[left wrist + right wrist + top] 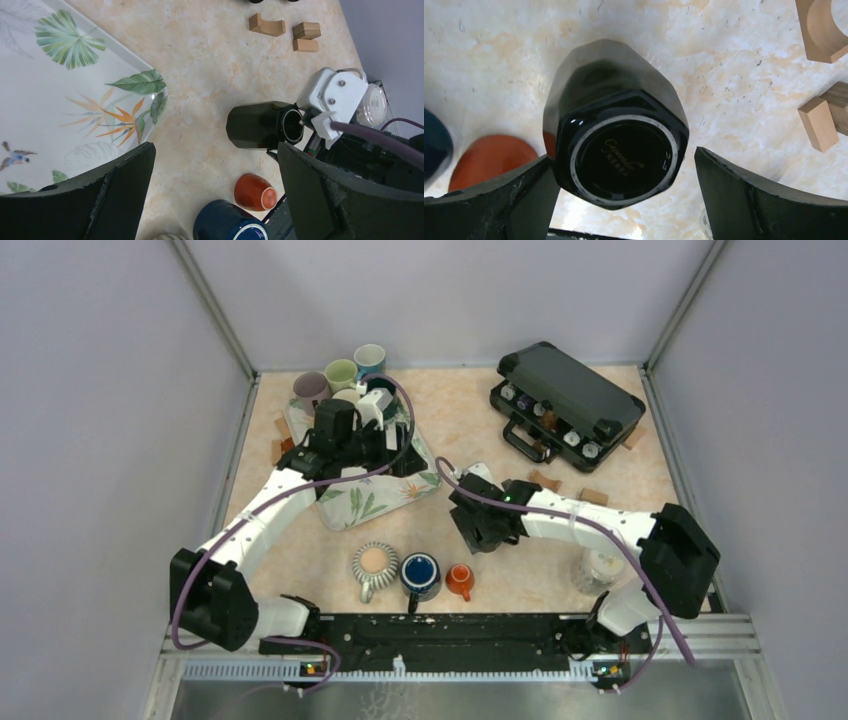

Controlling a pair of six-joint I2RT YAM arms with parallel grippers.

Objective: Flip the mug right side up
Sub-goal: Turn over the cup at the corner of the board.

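Right wrist view shows the right gripper (624, 155) with its jaws spread wide, one finger on each side of the black mug (616, 105); nothing is clamped. The mug stands mouth down on the table, near its middle, and its glossy base with a script mark faces the camera. The finger on the picture's left sits close against the mug wall, though contact cannot be confirmed. The other finger stands apart from it. The left gripper (215, 150) is likewise wide open and carries nothing, hanging over the edge of the leaf-printed tray (60, 95) toward the table's left rear.

The table (470, 420) is a beige marbled surface, closed in by pale lilac walls (100, 390) and grey metal corner posts (214, 310).

Near the black mug, toward the arm bases, an orange cup (460, 581), a dark blue mug (420, 573) and a ribbed striped mug (374, 565) sit in a row. Wooden blocks (545, 480) lie near on the far side. An open black case (570, 398) sits at the right rear, well apart. Three pastel mugs (340, 375) crowd the tray's far end. A clear jar (600, 570) is partly hidden beneath the right arm. From above, the right gripper's body covers the black mug.
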